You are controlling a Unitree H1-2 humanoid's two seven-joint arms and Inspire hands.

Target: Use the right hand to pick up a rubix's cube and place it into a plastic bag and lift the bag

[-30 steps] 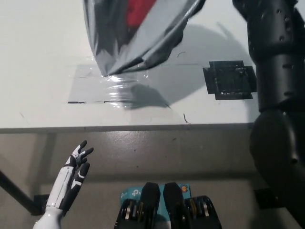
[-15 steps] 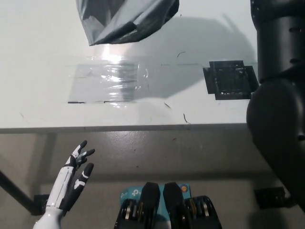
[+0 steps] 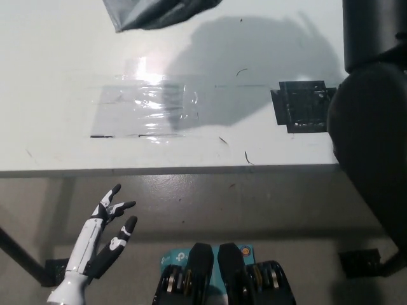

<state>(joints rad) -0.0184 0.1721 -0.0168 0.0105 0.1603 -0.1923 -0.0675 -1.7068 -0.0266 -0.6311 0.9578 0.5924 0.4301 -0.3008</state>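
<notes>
Only the bottom of the grey plastic bag (image 3: 152, 13) shows at the top edge, hanging clear of the white table (image 3: 57, 76) and casting a broad shadow. The cube is not visible. My black right arm (image 3: 372, 121) rises along the right side and its hand is out of frame above. My white left hand (image 3: 105, 238) rests low at the lower left, below the table's front edge, open with fingers spread.
A patch of clear tape (image 3: 143, 111) lies on the table's left middle. A black taped square (image 3: 306, 106) sits at the right, beside my right arm. The table's front edge (image 3: 172, 170) runs across the middle, with grey floor below.
The bag has risen higher above the table, from hanging over the clear tape to nearly out of frame at the top. The red of the cube inside no longer shows. The left hand's fingers spread slightly.
</notes>
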